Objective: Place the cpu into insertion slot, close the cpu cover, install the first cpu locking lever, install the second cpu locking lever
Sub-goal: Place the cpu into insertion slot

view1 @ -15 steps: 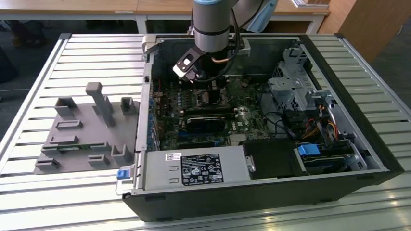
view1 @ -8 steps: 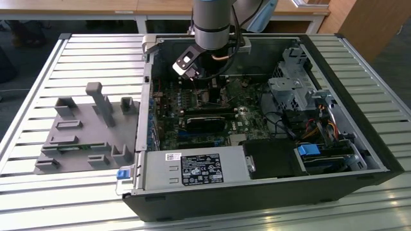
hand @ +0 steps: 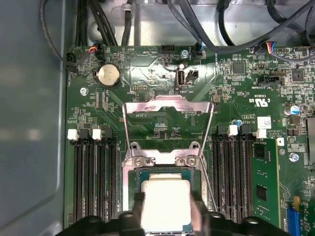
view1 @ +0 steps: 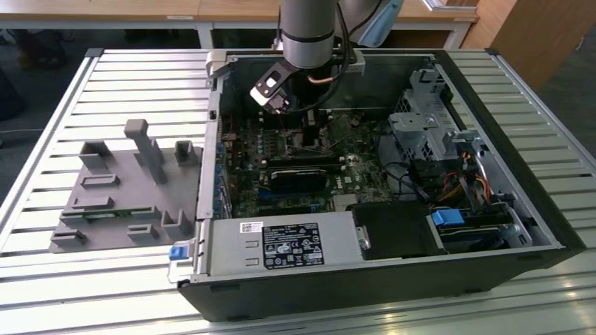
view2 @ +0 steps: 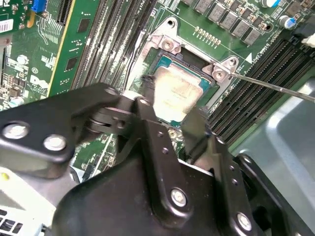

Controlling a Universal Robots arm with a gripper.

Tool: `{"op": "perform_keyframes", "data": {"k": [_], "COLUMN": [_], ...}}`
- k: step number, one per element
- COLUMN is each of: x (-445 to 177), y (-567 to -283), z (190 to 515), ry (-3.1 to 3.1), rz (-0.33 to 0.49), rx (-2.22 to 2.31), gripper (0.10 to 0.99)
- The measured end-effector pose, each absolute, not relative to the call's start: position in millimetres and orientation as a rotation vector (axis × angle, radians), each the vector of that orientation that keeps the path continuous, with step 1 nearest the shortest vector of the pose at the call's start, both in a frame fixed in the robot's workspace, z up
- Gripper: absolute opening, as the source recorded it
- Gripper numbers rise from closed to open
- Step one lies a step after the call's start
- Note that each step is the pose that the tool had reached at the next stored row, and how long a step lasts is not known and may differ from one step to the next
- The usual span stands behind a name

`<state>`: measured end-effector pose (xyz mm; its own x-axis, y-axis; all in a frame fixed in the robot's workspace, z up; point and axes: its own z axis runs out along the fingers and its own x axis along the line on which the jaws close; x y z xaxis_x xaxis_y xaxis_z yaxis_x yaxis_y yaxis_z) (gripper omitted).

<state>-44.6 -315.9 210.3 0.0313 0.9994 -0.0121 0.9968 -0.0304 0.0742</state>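
Claw [hand: 169, 211] nearest: fingers still wide, closing around opposite edges of the cpu [hand: 165, 194], which sits at the insertion slot [hand: 146, 173]. Cpu cover [hand: 167, 105] is hinged back, open. Chip likely light, stiff, slick and fragile underneath; edge grip only.

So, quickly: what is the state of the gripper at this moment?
Gripper: jaws still wide, closing around the cpu.

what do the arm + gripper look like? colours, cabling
Arm: silver-grey tube with a dark band, light-blue joint cap, black cable looped alongside. Gripper: matte black linkage plates with silver screws and pivot pins, narrow black jaws.
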Motion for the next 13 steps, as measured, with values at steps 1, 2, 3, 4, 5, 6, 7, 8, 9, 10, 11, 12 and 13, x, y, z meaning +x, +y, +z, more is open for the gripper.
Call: {"op": "perform_keyframes", "data": {"k": [1, 2, 3, 4, 5, 6, 7, 8, 9, 10, 11, 12, 13], "x": [-44.5, -44.5, -44.4, -44.4, -44.3, -44.3, -44.3, -44.3, -44.3, -44.3, -44.3, -44.3, -44.3], "y": [-315.9, -315.9, -315.9, -315.9, -315.9, -315.9, -315.9, -315.9, -315.9, -315.9, -315.9, -315.9, -315.9], "z": [210.9, 211.5, 212.0, 212.3, 212.5, 212.7, 213.0, 213.2, 213.5, 213.6, 213.8, 214.0, 214.2], "ry": [2.144, 2.144, 2.144, 2.145, 2.145, 2.145, 2.145, 2.145, 2.145, 2.145, 2.145, 2.145, 2.145], "rz": [0.065, 0.064, 0.064, 0.063, 0.063, 0.063, 0.063, 0.062, 0.062, 0.062, 0.062, 0.062, 0.062], "rx": [2.211, 2.212, 2.212, 2.212, 2.212, 2.212, 2.213, 2.213, 2.213, 2.213, 2.213, 2.213, 2.213], "gripper": [0.467, 0.408, 0.349, 0.349, 0.290, 0.231, 0.231, 0.173, 0.114, 0.106, 0.106, 0.106, 0.106]}}
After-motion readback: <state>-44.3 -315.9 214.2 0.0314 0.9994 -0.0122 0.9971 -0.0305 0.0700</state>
